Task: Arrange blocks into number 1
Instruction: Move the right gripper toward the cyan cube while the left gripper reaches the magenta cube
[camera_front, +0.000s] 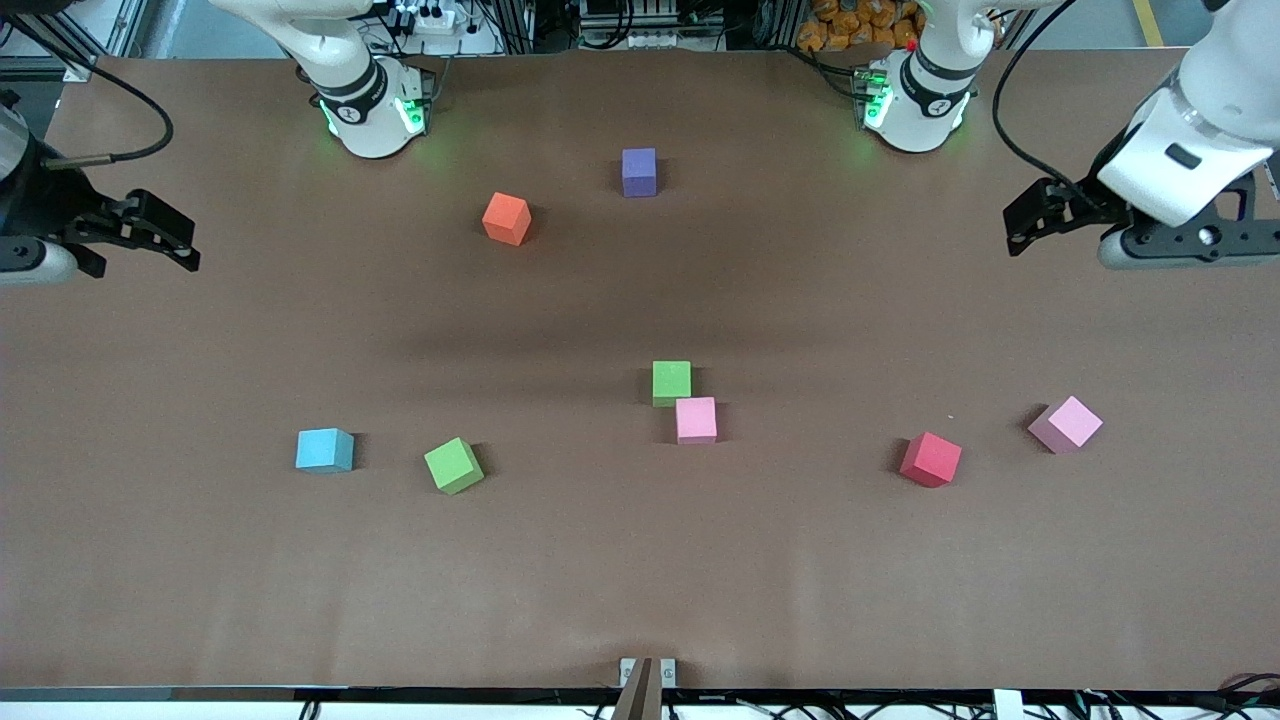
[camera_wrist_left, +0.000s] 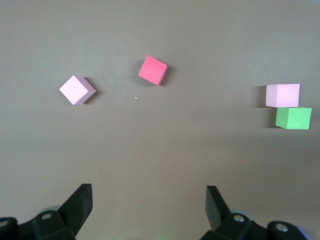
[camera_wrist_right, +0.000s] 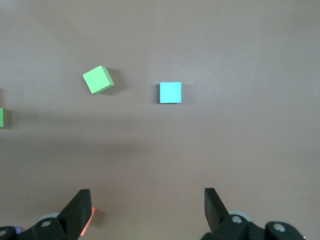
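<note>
While both spread pincers, left and right, hover at table ends, blocks lie scattered

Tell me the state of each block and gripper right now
Left gripper: open, empty.
Right gripper: open, empty.
Purple block: loose.
Orange block: loose.
Blue block: loose.
Green blocks: one alone, one against a pink cube.
Red block: loose.
</note>
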